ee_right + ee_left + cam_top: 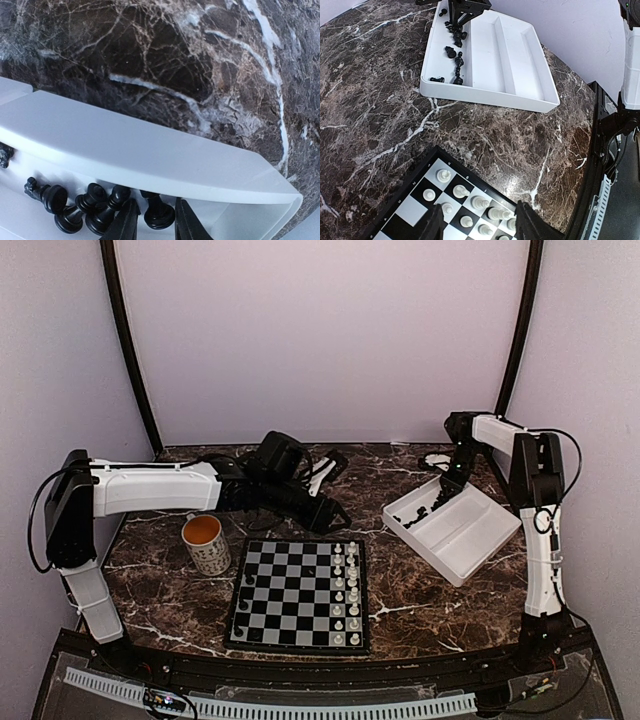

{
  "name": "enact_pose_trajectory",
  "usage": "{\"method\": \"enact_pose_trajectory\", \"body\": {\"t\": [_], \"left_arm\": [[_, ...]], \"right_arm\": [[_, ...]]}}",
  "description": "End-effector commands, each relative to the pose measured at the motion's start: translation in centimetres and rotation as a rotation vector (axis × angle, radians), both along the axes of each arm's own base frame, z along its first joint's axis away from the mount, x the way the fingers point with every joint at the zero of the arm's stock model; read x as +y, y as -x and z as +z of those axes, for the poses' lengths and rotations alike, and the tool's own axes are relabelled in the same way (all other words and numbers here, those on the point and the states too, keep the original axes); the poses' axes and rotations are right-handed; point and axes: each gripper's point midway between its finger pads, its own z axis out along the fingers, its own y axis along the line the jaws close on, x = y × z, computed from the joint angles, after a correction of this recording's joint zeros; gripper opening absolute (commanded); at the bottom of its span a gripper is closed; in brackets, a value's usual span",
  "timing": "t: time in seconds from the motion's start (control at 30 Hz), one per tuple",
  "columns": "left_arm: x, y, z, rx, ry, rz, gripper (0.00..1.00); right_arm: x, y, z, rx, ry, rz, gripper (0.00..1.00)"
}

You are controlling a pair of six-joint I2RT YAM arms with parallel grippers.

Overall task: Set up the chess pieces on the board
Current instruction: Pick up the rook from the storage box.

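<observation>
Black pawn is bracketed between the part-open fingers of the right gripper, inside the white tray; contact cannot be told. Closure should be centred, with the neighbouring pieces left of the fingers spared. The left gripper is held open and empty over the board.

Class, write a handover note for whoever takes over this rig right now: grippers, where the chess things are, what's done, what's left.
Left gripper: open, empty, above the white side of the board.
Right gripper: in the tray, jaws astride one black piece; grip unclear.
Done: white pieces stand in two rows on the board.
Left: most black chess pieces lie in the tray; move them to the board's opposite side.
</observation>
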Motion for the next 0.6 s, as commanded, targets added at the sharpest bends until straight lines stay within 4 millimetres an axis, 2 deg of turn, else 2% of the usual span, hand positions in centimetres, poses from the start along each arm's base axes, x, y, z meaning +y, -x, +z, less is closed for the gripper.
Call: {"method": "enact_pose_trajectory", "body": {"t": [0.0, 0.2, 0.3, 0.4, 0.57], "left_arm": [[-0.1, 0.4, 1.2, -0.007, 0.033, -0.013, 0.51], [-0.1, 0.5, 1.2, -0.002, 0.036, -0.016, 0.52], [-0.2, 0.5, 1.3, -0.004, 0.040, -0.017, 0.51], [-0.3, 0.4, 1.7, -0.009, 0.049, -0.017, 0.52], [-0.7, -0.3, 3.0, -0.030, 0.072, 0.005, 0.51]], "right_arm": [[0.6, 1.9, -2.7, 0.111, -0.032, 0.014, 0.23], [0.2, 2.7, -2.7, 0.147, -0.029, -0.008, 0.14], [-0.2, 2.6, -1.7, 0.132, -0.044, -0.040, 0.06], [-0.2, 2.3, 0.7, 0.091, -0.100, -0.077, 0.02], [1.5, 1.9, 6.1, -0.033, -0.232, -0.111, 0.01]]}}
